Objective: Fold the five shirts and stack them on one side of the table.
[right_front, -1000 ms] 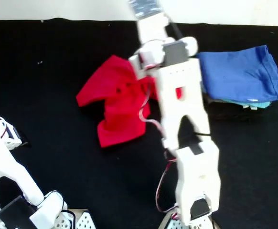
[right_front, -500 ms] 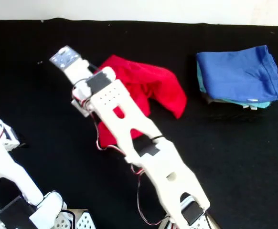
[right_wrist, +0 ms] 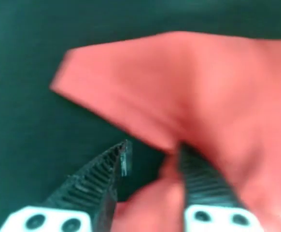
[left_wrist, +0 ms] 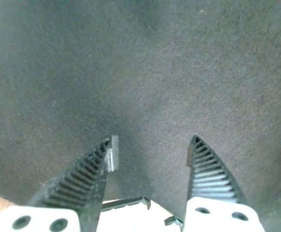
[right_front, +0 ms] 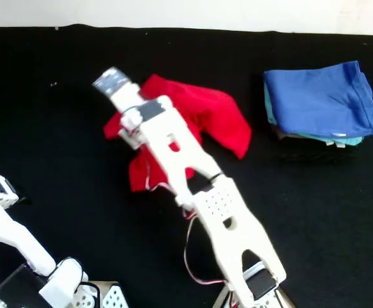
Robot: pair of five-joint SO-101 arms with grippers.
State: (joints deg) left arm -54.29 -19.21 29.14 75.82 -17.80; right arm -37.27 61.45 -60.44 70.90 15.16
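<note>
1. The red shirt (right_front: 218,119) lies crumpled and unfolded on the black table (right_front: 58,160), near the middle and towards the far edge. It sits well apart from the stack of folded shirts (right_front: 321,99) on the far right, which has a blue one on top.
2. The shirt looks light, soft and limp. It will likely sag, drag and bunch when lifted by one point, and a pinch may catch more than one layer.
3. A good hold would probably be at an edge or corner, such as a hem or shoulder. There a single layer can be pulled flat across the table.
4. The right gripper (right_wrist: 152,162) hovers low over the shirt's left edge with its jaws moderately apart. A fold of red cloth sits against one jaw, but nothing is clamped.
5. The left gripper (left_wrist: 150,147) has its jaws wide and holds nothing, facing bare black cloth. The left arm (right_front: 7,237) sits at the near left corner.
6. A second ago the right arm (right_front: 174,147) pointed straight at the far edge, and the shirt was bunched more tightly.
7. The arm then swung left, and the shirt now spreads out further towards the stack.
8. Since half a second ago the arm has eased back slightly rightward. The stack is unchanged.
</note>
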